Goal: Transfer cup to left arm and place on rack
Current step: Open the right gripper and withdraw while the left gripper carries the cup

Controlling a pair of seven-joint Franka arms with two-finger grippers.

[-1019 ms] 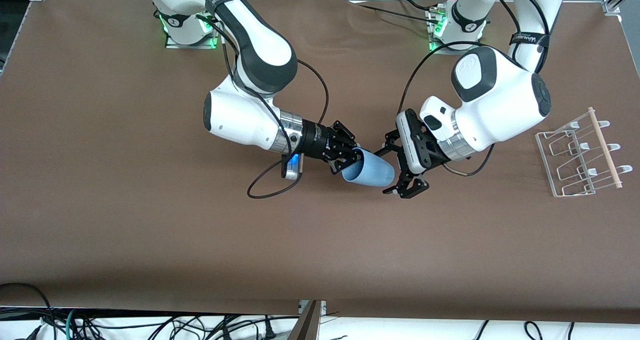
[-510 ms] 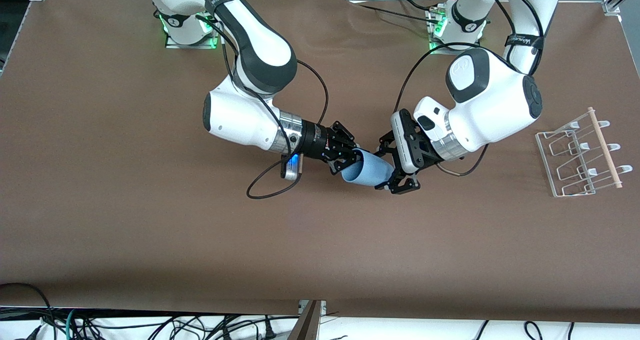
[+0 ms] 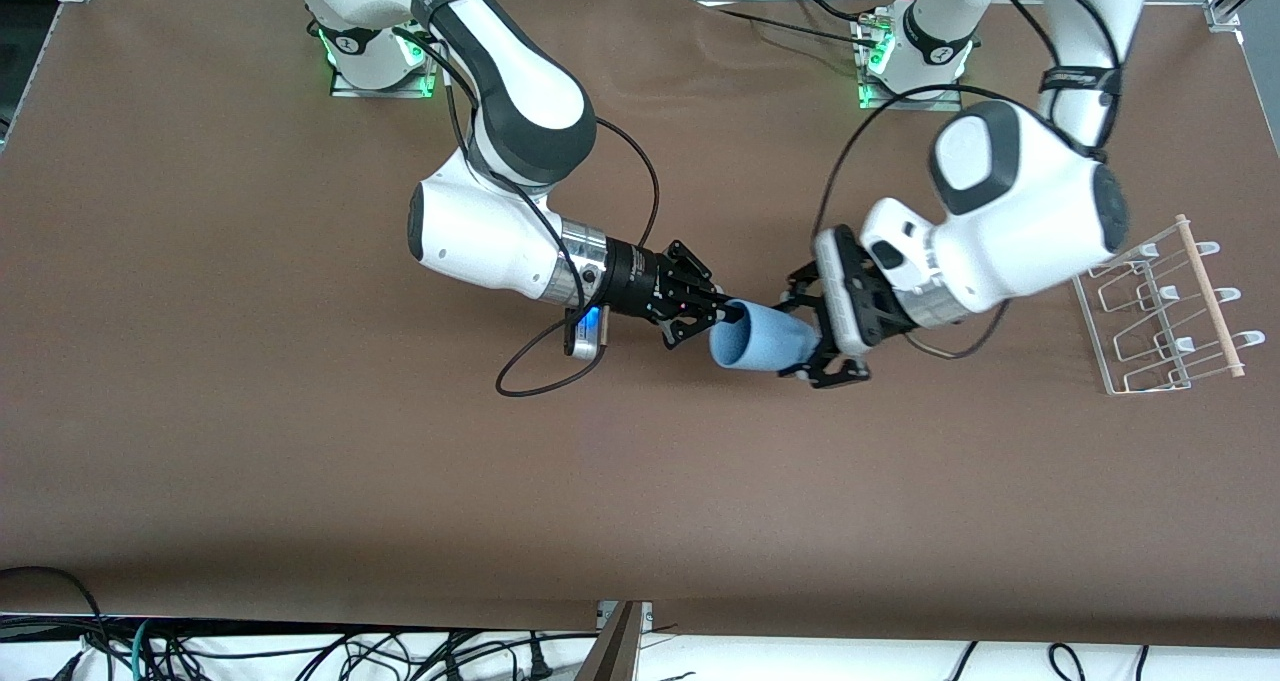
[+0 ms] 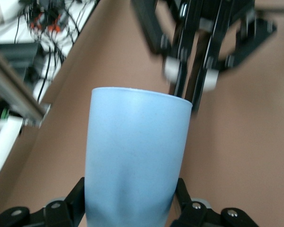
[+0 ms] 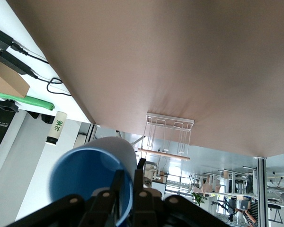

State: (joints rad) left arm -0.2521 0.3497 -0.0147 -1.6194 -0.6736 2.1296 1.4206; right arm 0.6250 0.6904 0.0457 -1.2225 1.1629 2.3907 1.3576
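I see cup point(image 3: 762, 342): plain light-blue tapered tumbler, sideways above worktop point(image 3: 300, 441) | left claw point(image 3: 822, 335) grasping its base | right claw point(image 3: 705, 313) released at rim

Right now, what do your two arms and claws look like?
Both arms are white with black joints. The right gripper is black, behind a silver ring with a blue light. The left gripper is black on a white blocky plate. Black cables loop off each, and green lights glow at the bases.

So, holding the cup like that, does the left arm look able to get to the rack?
Probably yes: the left gripper holds the cup at its base, and only bare table separates it from the rack.
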